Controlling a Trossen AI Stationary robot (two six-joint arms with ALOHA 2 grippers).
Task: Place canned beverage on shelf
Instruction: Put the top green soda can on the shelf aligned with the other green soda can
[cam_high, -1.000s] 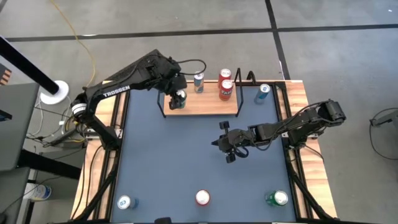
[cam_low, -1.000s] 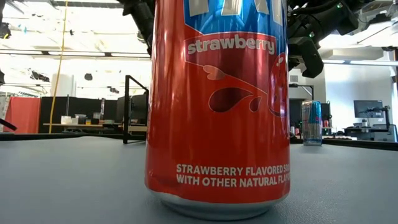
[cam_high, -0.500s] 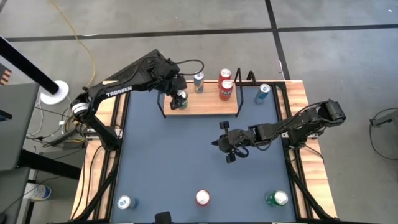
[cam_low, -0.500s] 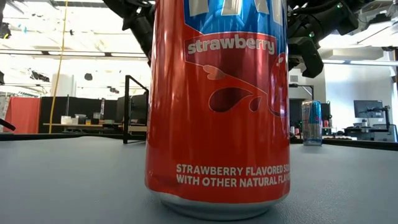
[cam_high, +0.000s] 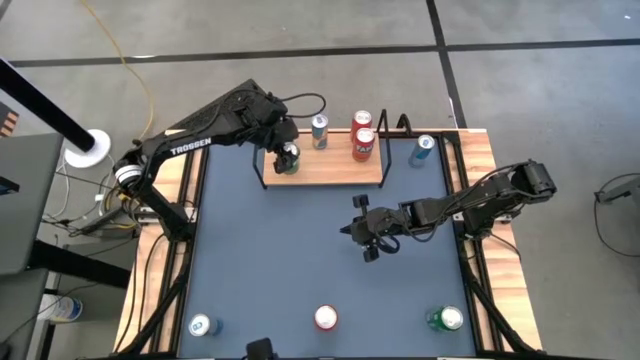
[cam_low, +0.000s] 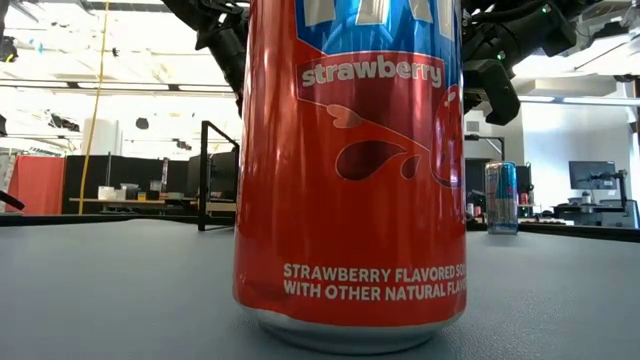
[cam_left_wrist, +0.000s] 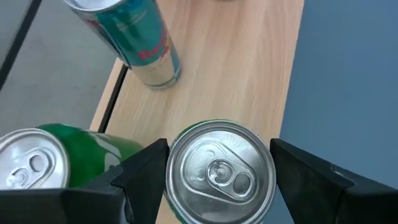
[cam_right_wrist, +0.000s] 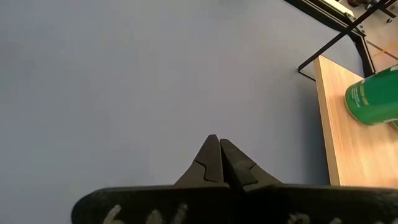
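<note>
The shelf (cam_high: 330, 170), a light-wood board with black wire end frames, lies at the table's far side. My left gripper (cam_high: 287, 157) is over its left end, around a green can (cam_left_wrist: 219, 171) seen from above. A second green can (cam_left_wrist: 37, 165) stands right beside that one. A teal can (cam_left_wrist: 140, 43) and two red cans (cam_high: 363, 135) stand upright farther along the board. My right gripper (cam_high: 366, 247) hangs shut over the middle of the table, touching nothing. My left gripper has the green can's side wall (cam_left_wrist: 178, 138), just under the top rim, between its two fingers (cam_left_wrist: 146, 171), one on each side. The fingers slant down from the table's far left. The can stands upright; whether its base rests on the board is hidden.
A blue can (cam_high: 424, 148) stands on the table just right of the shelf. Three more cans stand along the near edge: blue (cam_high: 203, 325), red (cam_high: 326, 318) and green (cam_high: 447, 318). The red one (cam_low: 350, 170) fills the low view.
My left gripper has come down a little with the green can over the shelf's left end. The can has stayed upright.
</note>
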